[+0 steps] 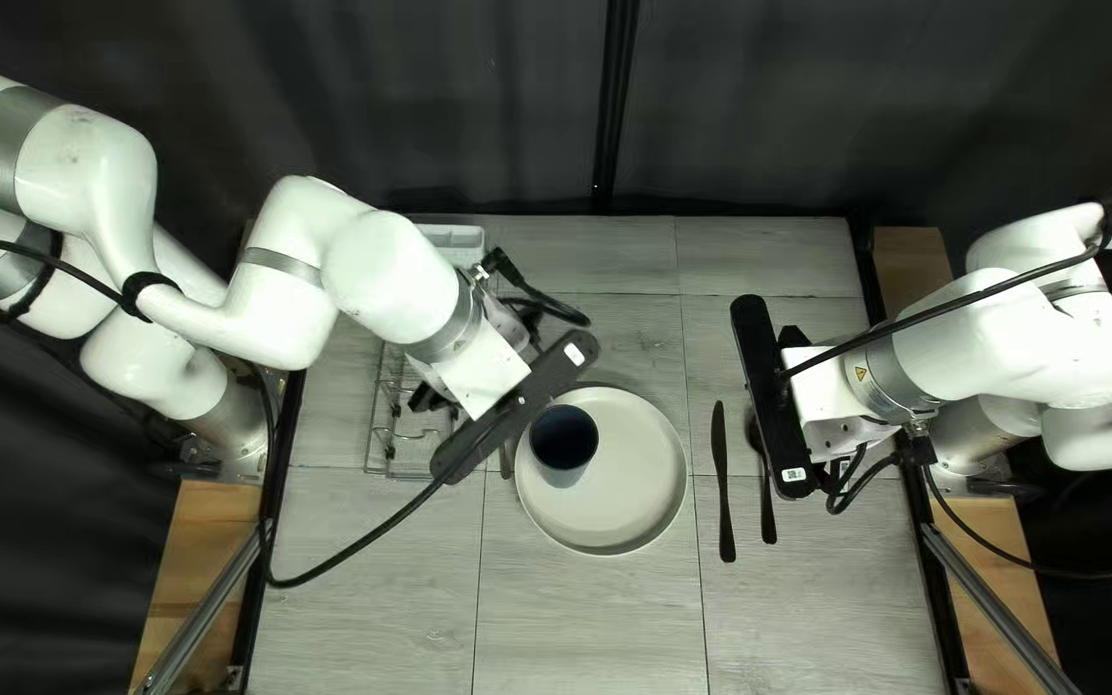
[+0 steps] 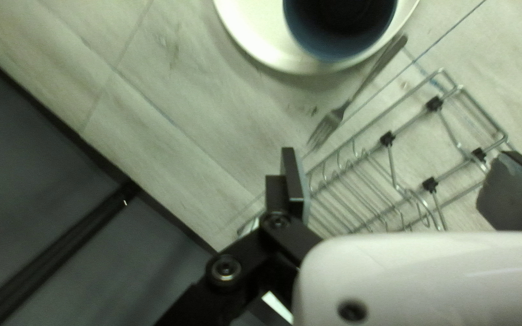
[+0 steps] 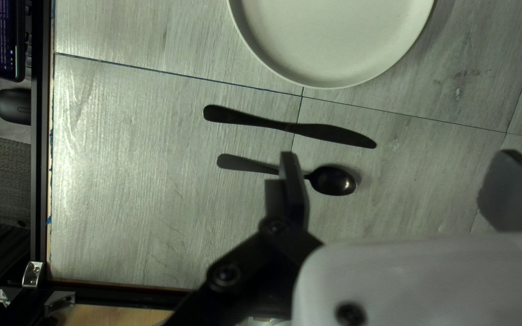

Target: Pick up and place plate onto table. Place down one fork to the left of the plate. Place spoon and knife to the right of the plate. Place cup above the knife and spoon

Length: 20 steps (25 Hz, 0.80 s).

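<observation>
Black knife (image 1: 721, 489) and spoon (image 3: 333, 180), one each, lie right of one pale plate (image 1: 627, 476); one cup (image 1: 564, 444) stands on it. One fork (image 2: 347, 107) lies between plate and one wire rack (image 2: 388, 139). Left gripper (image 1: 427, 397) and right gripper (image 1: 792, 337) have fingers spread.

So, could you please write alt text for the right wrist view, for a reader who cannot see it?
A dark knife and a dark spoon lie side by side on a pale wood-look table, the knife nearer a partly visible plate. The open right gripper is in the foreground, one finger hiding part of the spoon.
</observation>
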Available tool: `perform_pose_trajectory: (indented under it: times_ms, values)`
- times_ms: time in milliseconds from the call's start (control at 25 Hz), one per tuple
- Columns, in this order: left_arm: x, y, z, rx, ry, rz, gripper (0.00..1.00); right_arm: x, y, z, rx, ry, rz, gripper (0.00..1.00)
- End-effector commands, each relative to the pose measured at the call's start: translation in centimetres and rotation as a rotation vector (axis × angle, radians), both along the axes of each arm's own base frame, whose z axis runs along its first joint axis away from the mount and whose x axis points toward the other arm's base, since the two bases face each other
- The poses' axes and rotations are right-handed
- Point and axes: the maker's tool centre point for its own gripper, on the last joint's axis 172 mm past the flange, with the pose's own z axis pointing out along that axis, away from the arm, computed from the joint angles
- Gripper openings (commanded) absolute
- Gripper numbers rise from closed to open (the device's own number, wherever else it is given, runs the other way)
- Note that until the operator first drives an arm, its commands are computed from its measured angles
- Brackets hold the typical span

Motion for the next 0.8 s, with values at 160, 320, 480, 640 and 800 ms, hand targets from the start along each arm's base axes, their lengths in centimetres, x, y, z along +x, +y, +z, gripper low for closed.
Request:
perform_pose_trajectory:
  times_ms: [160, 320, 480, 640, 800]
  values:
    - [2.0, -3.2, -5.4, -0.034, 0.033, -0.039, 1.00, 0.0, 0.0, 0.0, 0.000, 0.000, 0.000, 1.00]
    - [2.3, -4.2, -8.8, -0.046, 0.047, -0.052, 1.00, 0.0, 0.0, 0.0, 0.000, 0.000, 0.000, 1.00]
    - [2.7, -3.0, -10.9, -0.074, 0.063, -0.063, 1.00, 0.0, 0.0, 0.0, 0.000, 0.000, 0.000, 1.00]
    - [3.3, -2.1, -13.2, -0.102, 0.069, -0.067, 1.00, 0.0, 0.0, 0.0, 0.000, 0.000, 0.000, 1.00]
    - [3.8, -2.1, -15.0, -0.122, 0.070, -0.071, 1.00, 0.0, 0.0, 0.0, 0.000, 0.000, 0.000, 1.00]
